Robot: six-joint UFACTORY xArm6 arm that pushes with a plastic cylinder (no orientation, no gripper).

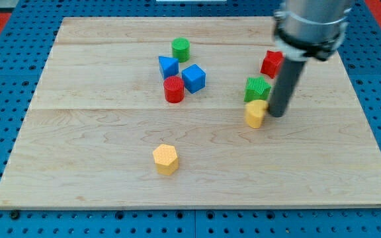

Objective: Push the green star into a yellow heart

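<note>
Green star located right of centre on the wooden board, touching the yellow heart directly below it toward the view's bottom. Rod tip set down just beside the yellow heart on the view's right, apparently in contact; no fingers fitted, only a plain rod, so no spread or pinch to report. Red block, shape unclear, near the green star toward the view's top right, partly hidden behind the rod. Cluster left of centre: green cylinder at top, blue block below it, blue cube and red cylinder close together. Yellow hexagonal block alone toward the view's bottom, well apart from all others.
</note>
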